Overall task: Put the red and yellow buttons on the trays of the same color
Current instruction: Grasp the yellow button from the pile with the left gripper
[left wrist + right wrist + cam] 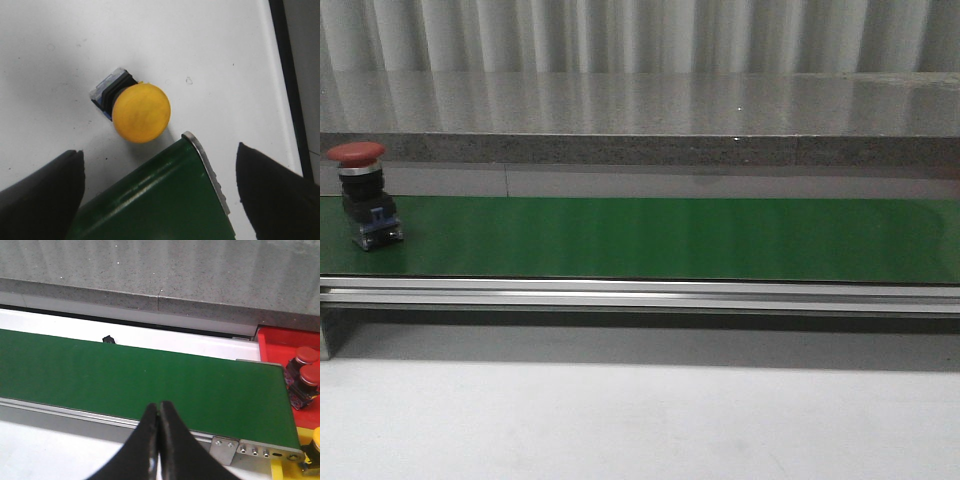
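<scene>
While neither arm shows in the front view, a red mushroom-head push button stands upright at the left end of the green conveyor belt. From the left wrist, the left gripper is released, its dark fingers spread; a yellow round-capped button sits on the white bench just beyond the belt's end, straight ahead between them, making this arm nearer. From the right wrist, the right gripper is clenched empty over the belt's near edge; two red buttons lie in the red tray.

button on belt's left end | ledge behind belt
</scene>
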Tool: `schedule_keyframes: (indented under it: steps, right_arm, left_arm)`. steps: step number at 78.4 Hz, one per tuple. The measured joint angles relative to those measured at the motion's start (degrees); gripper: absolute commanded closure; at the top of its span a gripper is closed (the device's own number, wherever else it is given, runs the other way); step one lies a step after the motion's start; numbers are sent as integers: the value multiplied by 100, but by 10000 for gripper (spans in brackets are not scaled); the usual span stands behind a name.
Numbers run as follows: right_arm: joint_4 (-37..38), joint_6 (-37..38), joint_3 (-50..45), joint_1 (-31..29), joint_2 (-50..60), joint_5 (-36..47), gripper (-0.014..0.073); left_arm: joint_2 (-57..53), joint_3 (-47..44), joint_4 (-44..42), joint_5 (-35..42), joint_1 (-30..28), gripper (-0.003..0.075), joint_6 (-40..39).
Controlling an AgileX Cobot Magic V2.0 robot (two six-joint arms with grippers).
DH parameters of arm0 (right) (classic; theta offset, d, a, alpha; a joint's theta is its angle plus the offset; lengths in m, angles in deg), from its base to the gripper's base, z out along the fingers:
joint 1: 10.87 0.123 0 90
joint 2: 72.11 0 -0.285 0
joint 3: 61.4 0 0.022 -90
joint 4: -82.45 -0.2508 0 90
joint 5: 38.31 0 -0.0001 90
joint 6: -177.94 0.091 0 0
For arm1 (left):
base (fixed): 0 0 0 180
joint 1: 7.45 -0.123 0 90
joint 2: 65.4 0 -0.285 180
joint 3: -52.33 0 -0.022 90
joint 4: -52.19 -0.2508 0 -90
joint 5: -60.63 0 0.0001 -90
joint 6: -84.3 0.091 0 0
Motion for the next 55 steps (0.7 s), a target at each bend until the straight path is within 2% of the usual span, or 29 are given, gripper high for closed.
schedule_keyframes:
  steps: [43,47,55]
  right_arm:
    - [0,0,0,0,0,0,660]
    - [0,0,0,0,0,0,660]
    - [0,0,0,0,0,0,660]
  left_arm:
    - [863,0,14,450,-59,140,-100]
    - [883,0,14,483,-59,166,-100]
    - [883,0,14,540,-59,273,-100]
